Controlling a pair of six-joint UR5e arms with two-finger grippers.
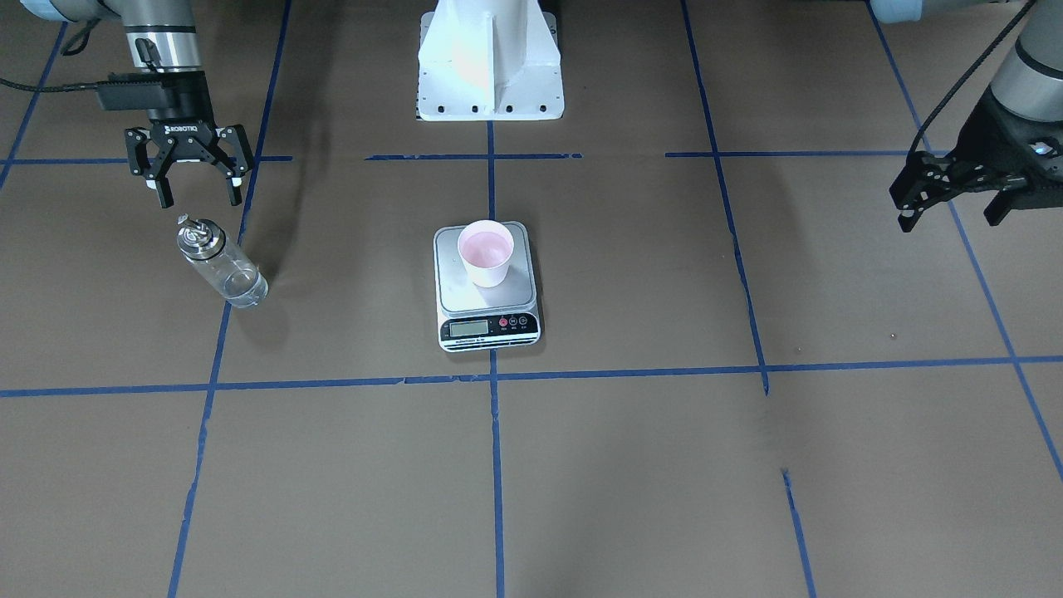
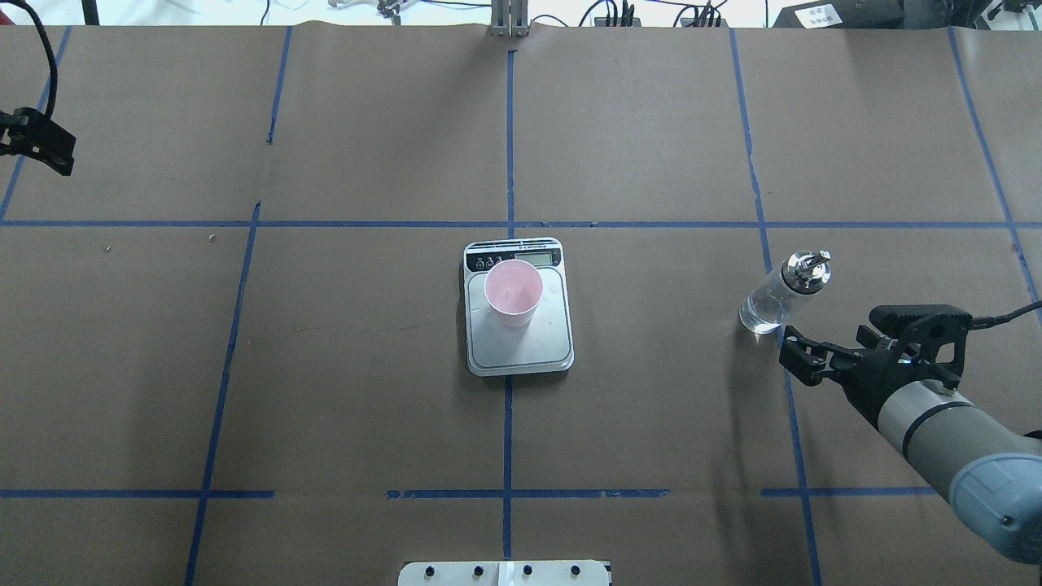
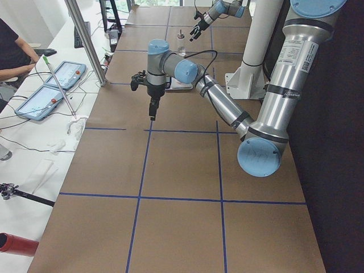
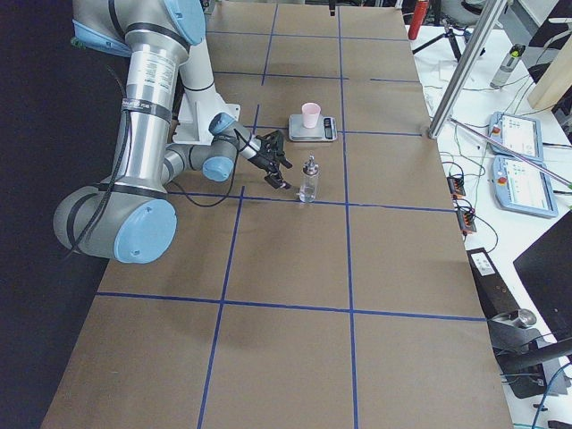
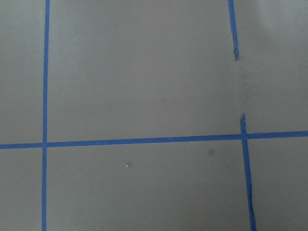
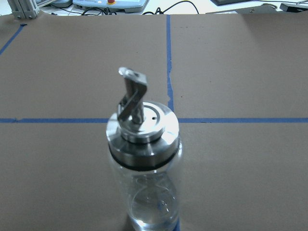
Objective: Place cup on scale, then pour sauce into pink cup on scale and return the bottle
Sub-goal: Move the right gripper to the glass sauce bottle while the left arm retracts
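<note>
The pale pink cup (image 1: 487, 253) (image 2: 513, 291) stands upright on the scale's silver platform (image 1: 465, 291) (image 2: 529, 346) at the table's middle. The clear glass bottle (image 1: 220, 267) (image 2: 777, 297) (image 6: 144, 163) with its silver cap and spout stands on the table on the robot's right, apart from the scale. A little clear sauce (image 2: 759, 317) sits at its bottom. My right gripper (image 1: 199, 198) (image 2: 802, 358) is open just behind the bottle, on the robot's side, not touching it. My left gripper (image 1: 947, 216) hangs open and empty over bare table, far to the other side.
The white robot base (image 1: 490, 75) stands behind the scale. Blue tape lines (image 5: 144, 141) divide the brown table into squares. Beyond the table's far edge are tablets (image 3: 54, 85), cables and a seated person's arm (image 3: 14, 54).
</note>
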